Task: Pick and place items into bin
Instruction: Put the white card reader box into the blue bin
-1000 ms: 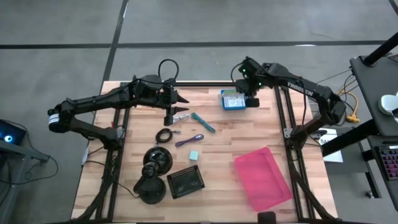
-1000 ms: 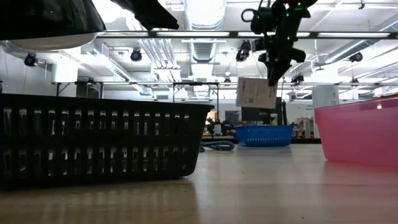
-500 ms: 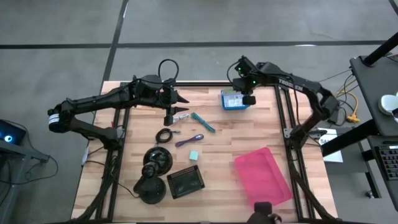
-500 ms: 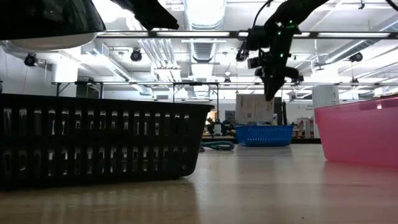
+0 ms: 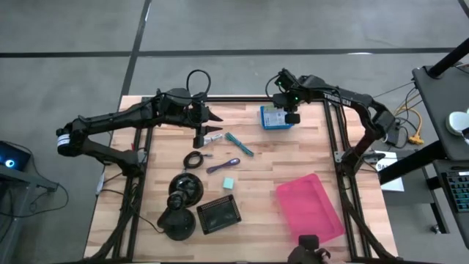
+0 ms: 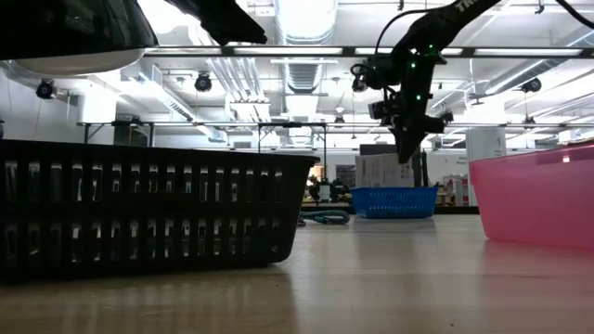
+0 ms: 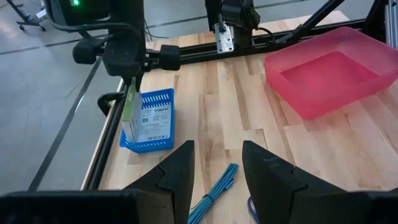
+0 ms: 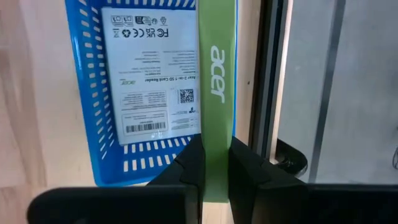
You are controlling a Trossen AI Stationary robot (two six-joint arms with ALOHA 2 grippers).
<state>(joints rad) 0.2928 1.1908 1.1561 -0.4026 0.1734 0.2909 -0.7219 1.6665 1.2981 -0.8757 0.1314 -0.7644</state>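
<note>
My right gripper [image 5: 288, 114] is shut on a white box with a green spine [image 8: 155, 81]. It holds the box on edge inside a small blue basket [image 5: 267, 123] at the table's far right. The left wrist view also shows the box [image 7: 129, 111] in the basket [image 7: 152, 134]. My left gripper [image 5: 207, 130] is open and hovers over the table's far middle, above a bundled teal cable [image 5: 239, 144]. A purple pen [image 5: 223, 166], a coiled black cable [image 5: 193, 160] and a pale teal cube [image 5: 229, 182] lie on the table. My right gripper pinches the box's narrow green spine [image 8: 215, 118] between its two fingers [image 8: 189, 163]. The fingers come from above and point down. The box stands on edge with its lower part inside the blue basket, close to one basket wall, its printed white face toward the basket's middle.
A pink bin [image 5: 309, 210] sits at the near right. A black mesh basket [image 5: 218, 213] and two black domed objects [image 5: 186, 188] [image 5: 177, 220] stand at the near left. Bare wood shows between the pink bin and the blue basket.
My right gripper has gone down and a little toward the table's left with the box. The box, held clear above the blue basket a second ago, now has its lower part down inside it.
</note>
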